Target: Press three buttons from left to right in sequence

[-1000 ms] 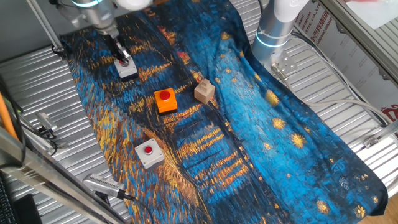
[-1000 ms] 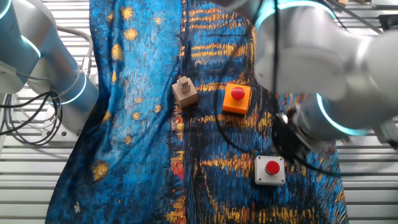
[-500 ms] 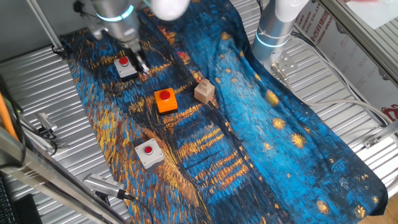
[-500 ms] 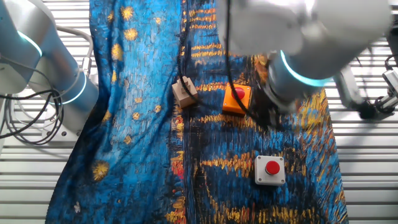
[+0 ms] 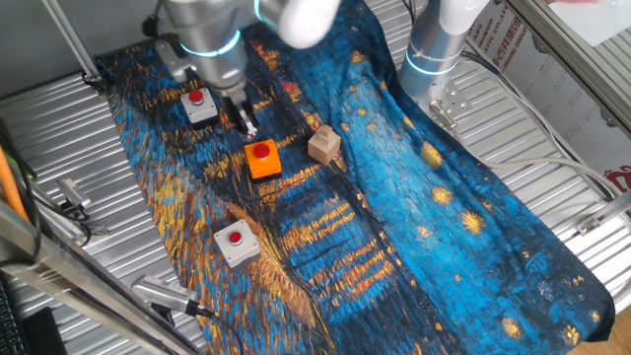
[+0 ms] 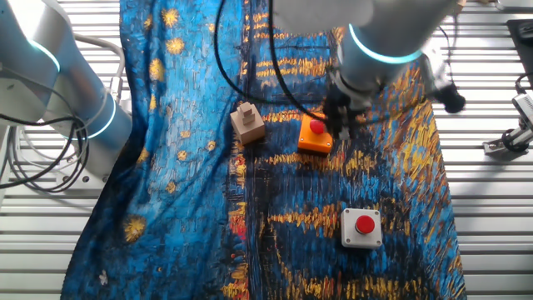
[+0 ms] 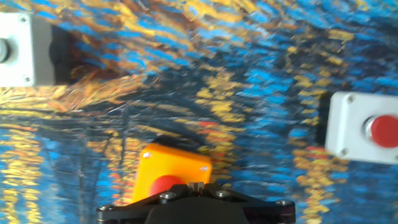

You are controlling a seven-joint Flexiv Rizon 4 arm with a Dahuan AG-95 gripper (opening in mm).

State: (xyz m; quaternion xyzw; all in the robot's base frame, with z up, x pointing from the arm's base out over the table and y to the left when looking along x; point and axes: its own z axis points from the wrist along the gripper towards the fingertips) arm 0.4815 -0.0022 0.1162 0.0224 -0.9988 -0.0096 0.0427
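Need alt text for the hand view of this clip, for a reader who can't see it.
The black end effector hangs just above the orange square box with a round red push-button, on a blue-and-gold painted cloth. A light grey box with a red push-button sits at the right edge, and another light grey box at the upper left.
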